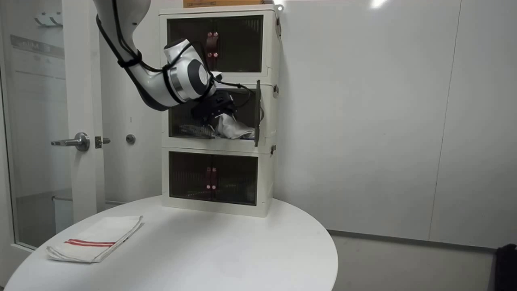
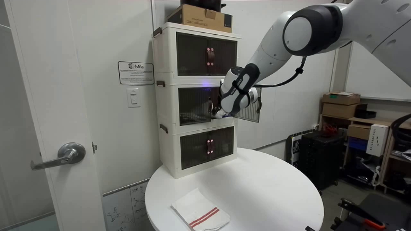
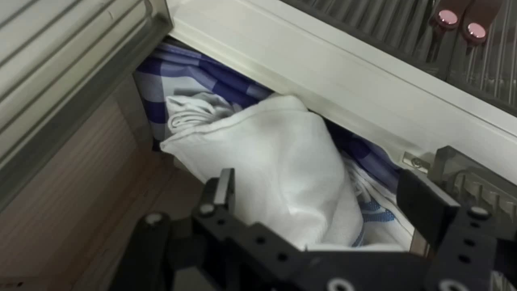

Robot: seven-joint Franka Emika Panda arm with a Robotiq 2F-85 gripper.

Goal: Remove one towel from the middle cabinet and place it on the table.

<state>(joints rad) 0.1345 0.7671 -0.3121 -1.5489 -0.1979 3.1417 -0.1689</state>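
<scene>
Just beneath the gripper [image 3: 324,188], white towel [image 3: 278,161]

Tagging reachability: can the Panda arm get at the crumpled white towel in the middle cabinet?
Probably yes: one ribbed door stands open, and the spread jaws face the towel with nothing visible between.

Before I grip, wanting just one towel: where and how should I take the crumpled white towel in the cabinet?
Probably the hump of the white towel, through the open cabinet door: it bulges into the open gripper, over the checked cloth.
</scene>
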